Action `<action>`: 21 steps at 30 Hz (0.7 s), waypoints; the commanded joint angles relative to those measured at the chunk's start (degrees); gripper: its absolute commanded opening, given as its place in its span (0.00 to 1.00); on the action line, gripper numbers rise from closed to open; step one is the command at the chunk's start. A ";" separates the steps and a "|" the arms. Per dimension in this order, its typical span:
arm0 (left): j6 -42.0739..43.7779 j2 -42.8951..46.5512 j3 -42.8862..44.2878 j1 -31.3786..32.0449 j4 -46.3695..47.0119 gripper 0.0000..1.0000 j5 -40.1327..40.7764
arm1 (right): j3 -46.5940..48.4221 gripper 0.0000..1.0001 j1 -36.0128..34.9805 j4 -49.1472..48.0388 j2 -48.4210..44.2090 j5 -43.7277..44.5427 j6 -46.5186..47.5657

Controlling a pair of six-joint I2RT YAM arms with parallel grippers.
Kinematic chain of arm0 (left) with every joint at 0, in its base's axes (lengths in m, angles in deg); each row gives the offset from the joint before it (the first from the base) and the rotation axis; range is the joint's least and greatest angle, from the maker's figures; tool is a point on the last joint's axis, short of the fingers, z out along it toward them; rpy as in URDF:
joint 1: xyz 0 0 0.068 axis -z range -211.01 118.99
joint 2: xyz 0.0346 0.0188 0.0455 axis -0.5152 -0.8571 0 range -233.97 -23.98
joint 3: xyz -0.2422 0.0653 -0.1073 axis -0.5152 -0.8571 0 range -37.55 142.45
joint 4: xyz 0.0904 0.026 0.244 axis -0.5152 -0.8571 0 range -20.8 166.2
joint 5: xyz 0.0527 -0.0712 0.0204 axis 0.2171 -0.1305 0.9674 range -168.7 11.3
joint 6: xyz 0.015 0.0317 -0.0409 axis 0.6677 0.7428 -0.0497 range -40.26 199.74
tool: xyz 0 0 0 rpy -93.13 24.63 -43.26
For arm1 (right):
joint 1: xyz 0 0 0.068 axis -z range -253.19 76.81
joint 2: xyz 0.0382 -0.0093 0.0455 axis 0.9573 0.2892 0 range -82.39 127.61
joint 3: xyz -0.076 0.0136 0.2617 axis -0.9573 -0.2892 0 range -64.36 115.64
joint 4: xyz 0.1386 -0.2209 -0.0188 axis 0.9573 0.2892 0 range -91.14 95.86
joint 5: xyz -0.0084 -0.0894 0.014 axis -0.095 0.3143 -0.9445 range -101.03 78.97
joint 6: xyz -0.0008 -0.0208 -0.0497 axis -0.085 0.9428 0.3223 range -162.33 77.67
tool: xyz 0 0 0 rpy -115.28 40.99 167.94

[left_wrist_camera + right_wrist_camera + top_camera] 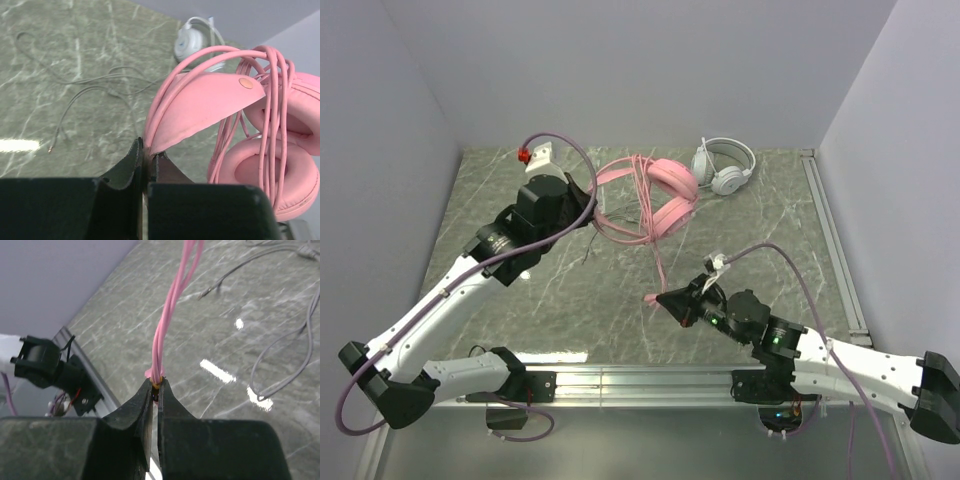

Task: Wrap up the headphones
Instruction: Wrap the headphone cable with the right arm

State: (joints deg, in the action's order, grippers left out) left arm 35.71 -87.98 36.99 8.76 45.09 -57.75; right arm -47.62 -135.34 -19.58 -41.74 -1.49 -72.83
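The pink headphones (670, 198) are lifted at the back middle of the table. My left gripper (590, 208) is shut on the end of their headband (210, 100), which is pinched between the jaws (147, 152). Loops of the pink cable (277, 95) cross the headband and the ear cups. From there the cable (658, 262) runs down toward my right gripper (660, 298), which is shut on its end (156, 385). The white headphones (724, 165) lie at the back right. Their thin grey cable (90, 85) sprawls loose over the table (280, 375).
A metal rail (830, 240) runs along the right edge of the marble-patterned table, and another (640, 378) along the near edge. A black bracket (50, 365) sits on the rail left of my right gripper. Walls close in the left, back and right.
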 commanded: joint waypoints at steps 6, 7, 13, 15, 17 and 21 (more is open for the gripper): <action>-2.64 1.17 -4.66 -0.22 15.90 0.00 11.39 | 11.91 0.00 -1.39 20.10 0.49 -9.27 -1.93; -2.99 1.25 -5.28 -0.22 16.34 0.00 12.09 | 12.88 0.00 -1.48 20.89 0.58 -11.28 -2.19; -4.39 2.66 -11.96 -0.04 21.52 0.00 15.52 | 20.70 0.00 -1.40 24.94 3.21 -14.45 -4.47; -4.75 2.92 -13.62 -0.04 22.67 0.00 15.96 | 22.81 0.00 -1.39 24.24 4.17 -14.99 -5.44; -5.19 3.10 -14.77 0.22 24.16 0.00 16.31 | 24.92 0.00 -1.31 23.80 4.88 -14.47 -7.11; -4.75 3.80 -17.49 1.89 26.27 0.00 20.00 | 26.77 0.00 -0.78 21.70 6.37 -12.44 -12.02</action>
State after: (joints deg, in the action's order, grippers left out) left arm 34.09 -87.09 19.75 10.51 58.05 -47.02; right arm -25.02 -135.78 4.69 -35.36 -10.91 -79.81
